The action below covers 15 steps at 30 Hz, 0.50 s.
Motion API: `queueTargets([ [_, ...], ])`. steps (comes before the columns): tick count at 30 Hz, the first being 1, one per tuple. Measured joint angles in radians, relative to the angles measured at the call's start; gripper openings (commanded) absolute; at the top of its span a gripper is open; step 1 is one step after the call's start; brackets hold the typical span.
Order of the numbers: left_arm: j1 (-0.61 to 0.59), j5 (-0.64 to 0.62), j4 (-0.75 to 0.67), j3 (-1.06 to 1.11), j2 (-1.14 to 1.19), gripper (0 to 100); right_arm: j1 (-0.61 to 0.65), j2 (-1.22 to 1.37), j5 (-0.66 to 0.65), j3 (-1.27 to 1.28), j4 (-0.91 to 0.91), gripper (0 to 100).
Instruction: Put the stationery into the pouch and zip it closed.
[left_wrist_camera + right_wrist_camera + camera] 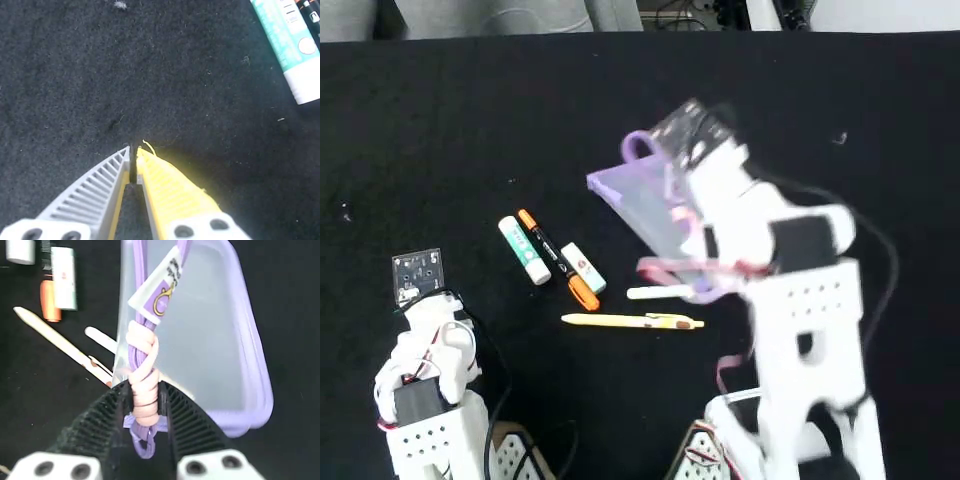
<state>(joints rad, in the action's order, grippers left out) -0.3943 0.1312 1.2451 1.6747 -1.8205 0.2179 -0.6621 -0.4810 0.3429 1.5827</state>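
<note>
Pinching the purple strap [143, 365] of the pouch [210, 340], the right hand [145, 400] holds it tilted over the counter [440, 120]. It looks light and floppy, so a grip at its stiffer rim seems steadier. Near the glue stick [295, 55], the left hand [134, 157] rests pressed together.

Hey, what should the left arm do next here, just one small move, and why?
Probably open the left gripper and ease toward the glue stick: its jaws are shut on nothing, the stick lies loose close by, and the right gripper holds the pouch by its cord.
</note>
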Motion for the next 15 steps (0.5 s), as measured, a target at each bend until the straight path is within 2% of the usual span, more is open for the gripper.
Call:
queueTargets([
  [5,0.000,0.000,0.000,0.000,0.000,3,0.127,-0.207,0.012,0.273,-0.219,1.1],
  [11,0.000,0.000,0.000,0.000,0.000,3,0.265,-0.442,0.157,0.531,-0.506,1.1],
  [15,0.000,0.000,0.000,0.000,0.000,3,0.292,-0.552,0.167,0.649,-0.615,1.1],
])
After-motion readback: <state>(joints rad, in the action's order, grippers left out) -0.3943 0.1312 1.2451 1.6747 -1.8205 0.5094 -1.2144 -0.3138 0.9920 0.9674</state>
